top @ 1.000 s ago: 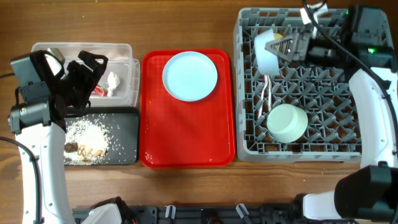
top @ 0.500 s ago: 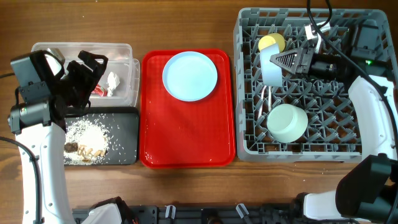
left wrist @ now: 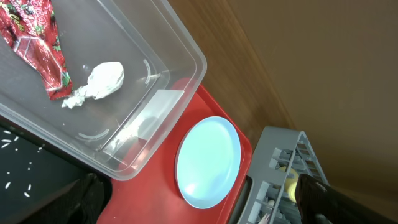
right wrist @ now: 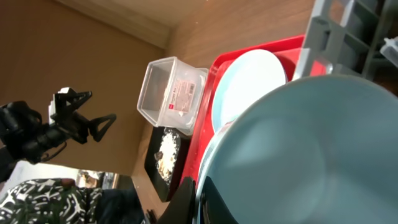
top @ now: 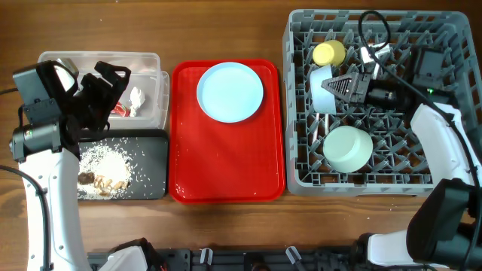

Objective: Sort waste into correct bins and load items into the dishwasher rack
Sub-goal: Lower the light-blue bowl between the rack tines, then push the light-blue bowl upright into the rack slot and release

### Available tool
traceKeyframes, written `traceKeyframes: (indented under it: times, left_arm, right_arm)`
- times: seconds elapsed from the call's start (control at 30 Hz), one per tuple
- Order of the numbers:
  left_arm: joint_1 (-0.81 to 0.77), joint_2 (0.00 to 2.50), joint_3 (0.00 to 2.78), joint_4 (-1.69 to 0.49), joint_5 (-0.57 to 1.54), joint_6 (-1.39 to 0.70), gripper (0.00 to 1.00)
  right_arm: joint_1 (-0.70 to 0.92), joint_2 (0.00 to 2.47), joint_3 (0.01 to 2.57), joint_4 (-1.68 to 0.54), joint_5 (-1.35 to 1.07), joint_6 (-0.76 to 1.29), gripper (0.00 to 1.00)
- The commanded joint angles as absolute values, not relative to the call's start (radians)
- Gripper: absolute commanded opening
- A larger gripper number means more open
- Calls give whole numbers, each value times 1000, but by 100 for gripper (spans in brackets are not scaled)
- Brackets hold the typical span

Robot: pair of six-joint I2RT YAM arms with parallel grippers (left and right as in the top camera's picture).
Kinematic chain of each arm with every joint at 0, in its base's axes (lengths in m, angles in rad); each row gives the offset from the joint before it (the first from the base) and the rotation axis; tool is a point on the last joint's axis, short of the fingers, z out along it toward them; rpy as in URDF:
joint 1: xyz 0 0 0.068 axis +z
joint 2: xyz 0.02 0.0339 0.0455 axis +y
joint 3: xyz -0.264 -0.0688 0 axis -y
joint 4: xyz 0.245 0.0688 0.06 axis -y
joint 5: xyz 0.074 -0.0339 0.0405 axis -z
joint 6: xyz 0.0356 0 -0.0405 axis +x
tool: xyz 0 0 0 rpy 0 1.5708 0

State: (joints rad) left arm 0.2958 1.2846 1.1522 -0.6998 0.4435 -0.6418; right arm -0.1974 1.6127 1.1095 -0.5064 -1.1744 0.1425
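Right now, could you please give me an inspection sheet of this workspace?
Surface: wooden table.
Job's things: red wrapper and white tissue lie in the clear tub; rice scraps in the black tray; light-blue plate on the red tray; yellow cup and pale-green bowl in the grey rack.
Clutter: nothing seen.
Grippers: left gripper open, above the tub; right gripper shut on the light-blue bowl, over the rack.
Cables: black cable loops above the rack's far side.
Surroundings: dark hardware along the table's near edge.
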Motion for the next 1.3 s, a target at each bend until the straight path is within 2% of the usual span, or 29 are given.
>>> traceKeyframes:
  times: [0.0, 0.3, 0.5, 0.73, 0.97, 1.13, 1.27]
  left_arm:
    - [302, 1283, 1161, -697, 455, -637, 100]
    - [302, 1283, 1161, -697, 455, -637, 100]
    - [302, 1283, 1161, -697, 455, -637, 100]
    - [302, 1283, 1161, -697, 455, -637, 100]
    - [302, 1283, 1161, -697, 455, -637, 100]
    - [302, 1283, 1161, -697, 455, -637, 100]
    - [302, 1283, 1160, -697, 455, -637, 100]
  right_arm:
    - [-228, 1628, 1090, -484, -1201, 158, 4]
    - [-288, 1629, 1086, -515, -1187, 200, 4]
    - [-288, 1629, 1086, -403, -1370, 373, 4]
    - [-288, 1629, 1055, -403, -1288, 366, 4]
    - [-290, 1629, 908, -215, -1265, 453, 4]
    - [-295, 1629, 896, -151, -1269, 514, 4]
    - [-297, 1629, 896, 11, -1370, 682, 4]
